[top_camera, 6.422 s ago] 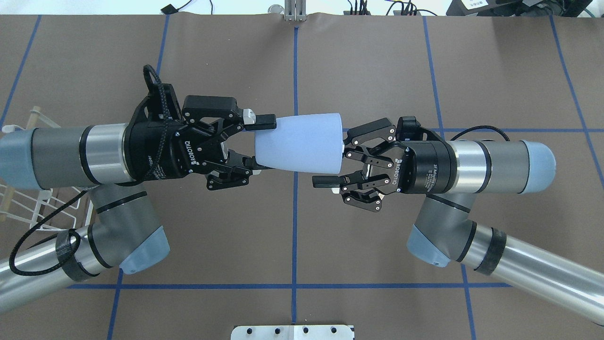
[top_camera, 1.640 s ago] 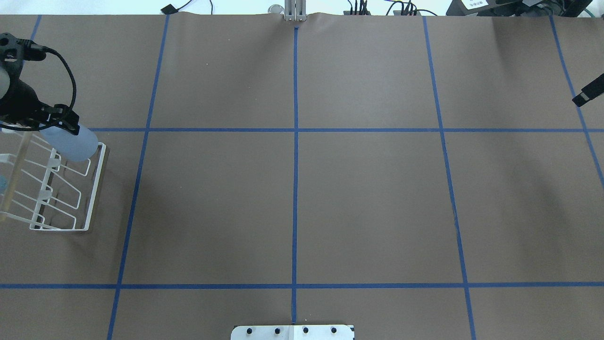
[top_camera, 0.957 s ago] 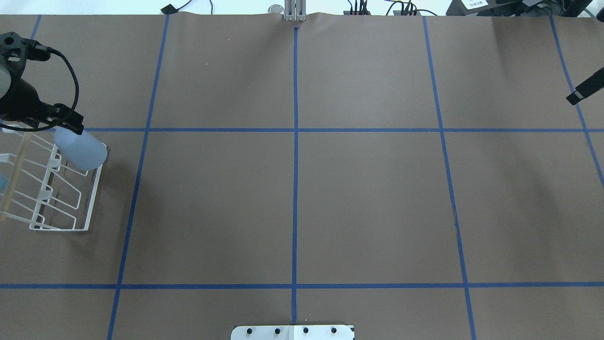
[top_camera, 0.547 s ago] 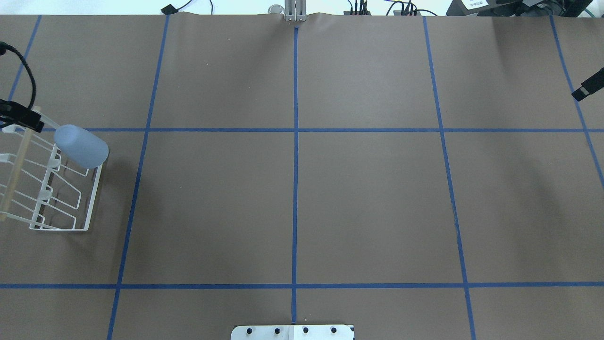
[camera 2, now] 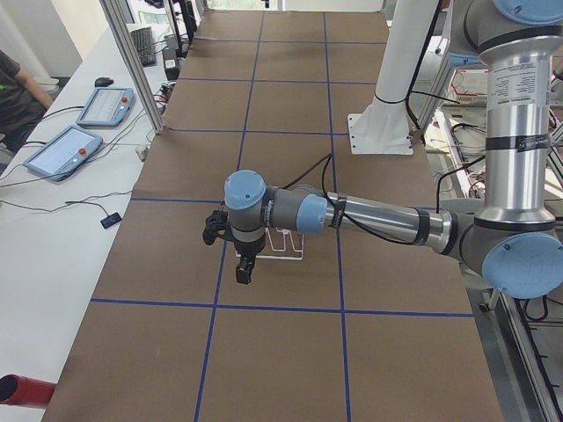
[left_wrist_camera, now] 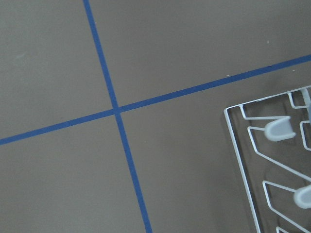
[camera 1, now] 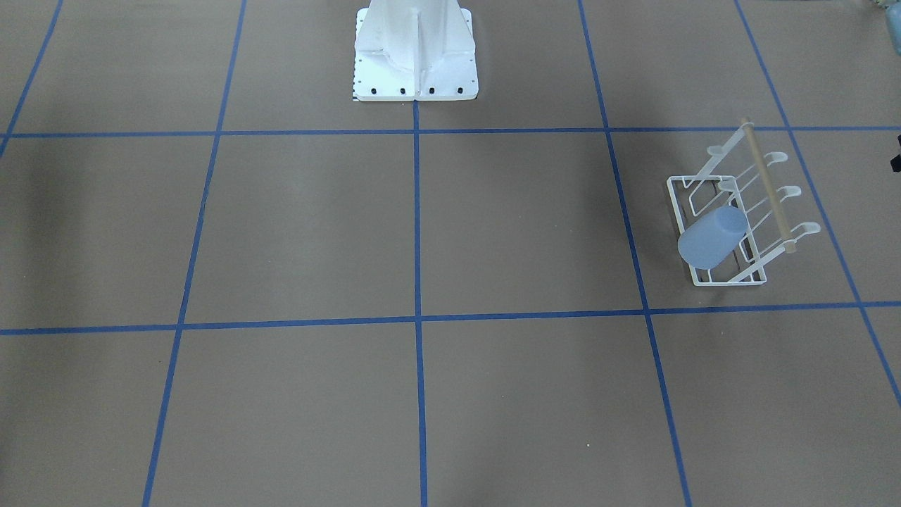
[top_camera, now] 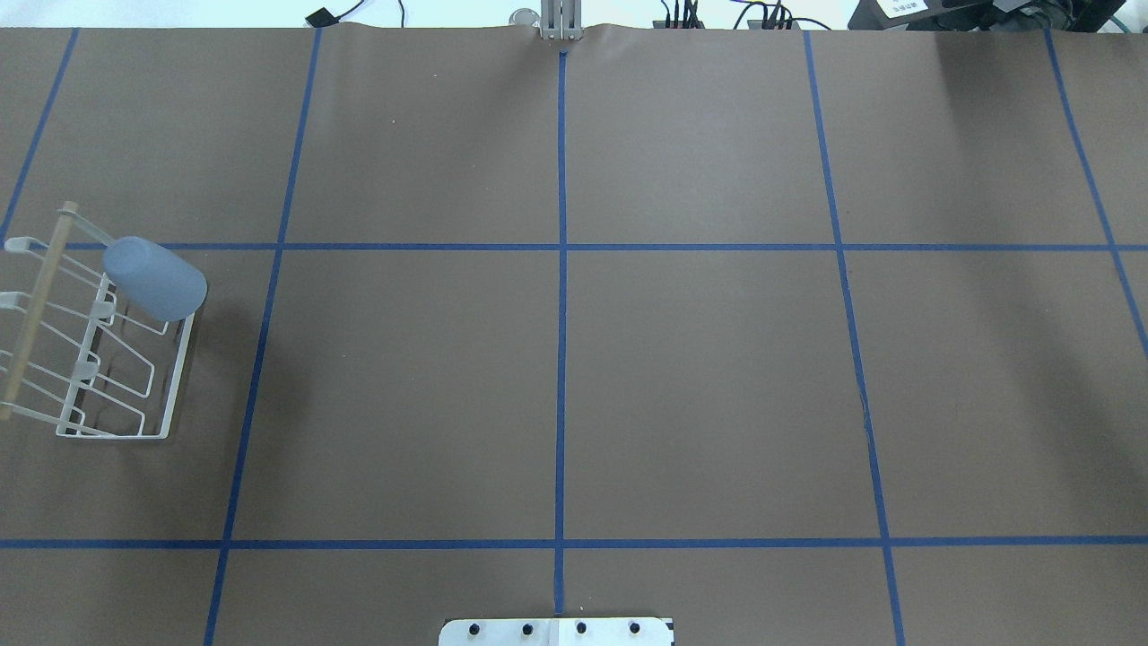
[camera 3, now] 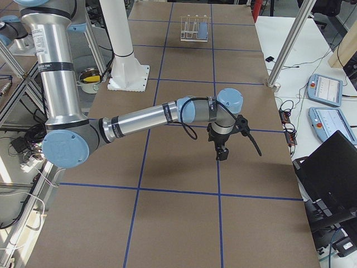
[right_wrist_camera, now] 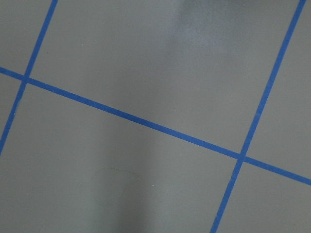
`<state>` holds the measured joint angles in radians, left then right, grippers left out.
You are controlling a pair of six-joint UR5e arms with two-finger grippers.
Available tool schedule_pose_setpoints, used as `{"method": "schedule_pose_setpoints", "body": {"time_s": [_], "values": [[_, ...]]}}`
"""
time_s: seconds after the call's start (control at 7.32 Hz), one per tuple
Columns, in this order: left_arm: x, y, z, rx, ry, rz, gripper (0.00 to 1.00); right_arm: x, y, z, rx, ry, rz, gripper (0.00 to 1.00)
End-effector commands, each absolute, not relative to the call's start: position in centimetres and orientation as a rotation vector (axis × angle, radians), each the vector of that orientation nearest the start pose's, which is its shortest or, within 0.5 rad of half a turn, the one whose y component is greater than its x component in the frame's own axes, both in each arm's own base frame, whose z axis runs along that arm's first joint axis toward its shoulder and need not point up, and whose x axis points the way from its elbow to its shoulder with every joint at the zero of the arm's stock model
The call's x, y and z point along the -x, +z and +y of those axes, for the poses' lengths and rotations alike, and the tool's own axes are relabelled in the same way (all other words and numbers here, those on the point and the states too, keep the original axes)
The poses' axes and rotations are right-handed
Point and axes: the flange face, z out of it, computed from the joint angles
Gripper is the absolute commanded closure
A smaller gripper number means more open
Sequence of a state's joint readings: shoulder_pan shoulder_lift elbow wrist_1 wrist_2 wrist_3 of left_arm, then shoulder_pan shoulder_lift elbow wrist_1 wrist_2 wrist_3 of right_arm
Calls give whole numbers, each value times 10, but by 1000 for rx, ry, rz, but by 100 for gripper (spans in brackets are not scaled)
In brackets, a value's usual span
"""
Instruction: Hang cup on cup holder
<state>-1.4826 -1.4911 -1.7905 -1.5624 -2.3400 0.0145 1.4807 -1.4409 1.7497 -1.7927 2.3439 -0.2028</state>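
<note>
Brown paper covers the worktop (top_camera: 700, 386), and blue tape lines divide it into squares. There is small print on a label of the left arm's upright tube in the left side view, and it is too small to read.

At the left end of the worktop stands the rack (camera 1: 728, 282), of white wire, with a tan wooden bar (top_camera: 36, 314) along its high side. The rack holds one thing, the light blue cup (top_camera: 154, 279). The cup sits mouth down and slanted over a prong at the rack's end that is farther from the white pedestal (camera 1: 415, 56). Its wide rim is low, near the base frame, and its closed bottom points up toward the wooden bar. Nothing touches the cup except the rack.

The left hand (camera 2: 244, 271) hangs with its fingers pointing down, just beside the rack, on the side that faces the left-end camera. From there the arm hides the cup, and the hand is apart from the cup. This hand shows clearly only in that side view, so I cannot tell if its fingers are spread or together. Its wrist camera looks down on a corner of the rack and two rounded prong tips (left_wrist_camera: 279, 130).

The right hand (camera 3: 222, 153) also points down, well apart from the rack, over the opposite end of the worktop. I cannot tell its state either.
</note>
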Motion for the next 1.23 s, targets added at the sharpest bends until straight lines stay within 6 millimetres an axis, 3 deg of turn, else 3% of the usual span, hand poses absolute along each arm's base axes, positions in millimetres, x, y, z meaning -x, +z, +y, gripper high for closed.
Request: {"method": "schedule_pose_setpoints", "body": {"time_s": [0.0, 0.41, 0.82, 1.09], "values": [[25, 600, -466, -56, 87, 805, 2, -19, 530, -535, -122, -308, -735, 0], [21, 583, -471, -32, 9, 855, 1, -10, 532, -535, -109, -318, -737, 0], [22, 575, -470, -51, 14, 858, 1, 6, 528, -540, -103, -342, -739, 0], [24, 574, -465, -55, 12, 861, 1, 7, 527, -541, -104, -342, -742, 0]]}}
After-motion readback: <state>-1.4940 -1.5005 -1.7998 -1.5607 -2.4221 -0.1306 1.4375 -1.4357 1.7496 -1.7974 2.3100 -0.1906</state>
